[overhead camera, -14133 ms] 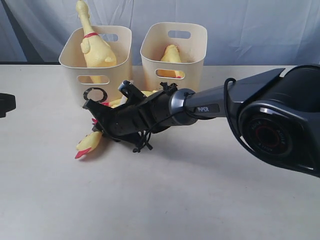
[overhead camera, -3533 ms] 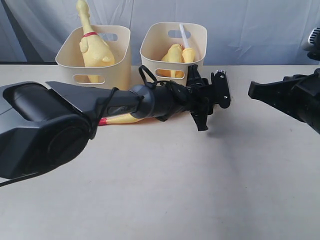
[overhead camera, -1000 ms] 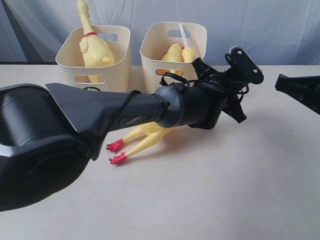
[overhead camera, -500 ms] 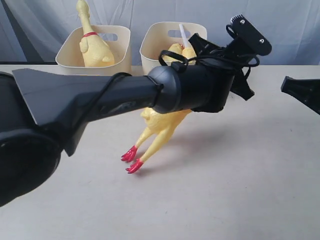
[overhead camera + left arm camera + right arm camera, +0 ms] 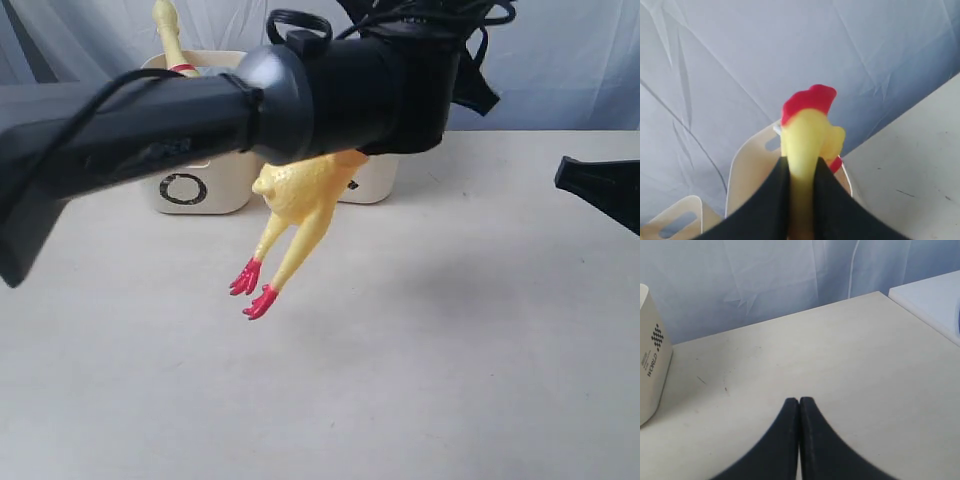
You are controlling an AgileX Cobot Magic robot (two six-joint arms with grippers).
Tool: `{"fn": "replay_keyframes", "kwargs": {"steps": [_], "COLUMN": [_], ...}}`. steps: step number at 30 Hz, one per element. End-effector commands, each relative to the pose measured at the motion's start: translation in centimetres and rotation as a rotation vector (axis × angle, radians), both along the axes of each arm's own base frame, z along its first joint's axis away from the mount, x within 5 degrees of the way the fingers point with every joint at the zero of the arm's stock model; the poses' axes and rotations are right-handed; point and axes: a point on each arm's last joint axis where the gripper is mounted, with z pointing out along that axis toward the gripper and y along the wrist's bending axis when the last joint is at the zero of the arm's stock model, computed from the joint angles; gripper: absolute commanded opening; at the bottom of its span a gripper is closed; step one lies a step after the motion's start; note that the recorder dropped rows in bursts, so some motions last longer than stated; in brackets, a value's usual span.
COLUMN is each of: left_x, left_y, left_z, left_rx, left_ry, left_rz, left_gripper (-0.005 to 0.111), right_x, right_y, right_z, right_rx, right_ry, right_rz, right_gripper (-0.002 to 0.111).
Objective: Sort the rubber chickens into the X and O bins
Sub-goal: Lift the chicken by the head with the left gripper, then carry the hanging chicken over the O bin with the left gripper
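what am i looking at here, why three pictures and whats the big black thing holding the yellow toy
This is a robot with two arms. One picture is from a camera off the arms; the other two are from a camera on each wrist. The big black shape is the left arm. Its grasping part, the left end effector, is shut on a rubber chicken at its neck, so it hangs feet down over the table. The right end effector is shut and holds nothing. Behind stand two cream bins: the O bin, with another chicken sticking out, and a second bin mostly hidden by the arm.
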Motion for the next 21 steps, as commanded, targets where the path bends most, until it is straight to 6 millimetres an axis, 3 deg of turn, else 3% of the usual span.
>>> {"fn": "replay_keyframes", "kwargs": {"steps": [1, 5, 10, 16, 21], "left_x": [-1.0, -1.9, -4.3, -5.7, -5.6], "left_y": [1.6, 2.9, 6.4, 10.4, 17.2], "left_z": [4.0, 7.1, 13.2, 15.4, 17.5], "left_rx": [-0.021, -0.075, -0.182, -0.265, -0.475], "left_ry": [-0.062, -0.099, -0.174, -0.182, -0.192], "left_rz": [0.010, 0.017, 0.023, 0.057, 0.064], "left_gripper": [0.000, 0.000, 0.000, 0.000, 0.000], "right_x": [-0.1, -0.1, -0.1, 0.0, 0.0], "right_y": [-0.1, 0.0, 0.1, 0.1, 0.1], "right_z": [0.1, 0.0, 0.0, 0.1, 0.1], "right_rx": [-0.014, -0.010, -0.009, -0.014, -0.012], "right_ry": [-0.004, -0.002, -0.001, -0.006, -0.007], "right_rz": [0.005, 0.019, 0.022, 0.031, 0.034], "right_gripper": [-0.001, -0.001, -0.001, -0.001, -0.001]}}
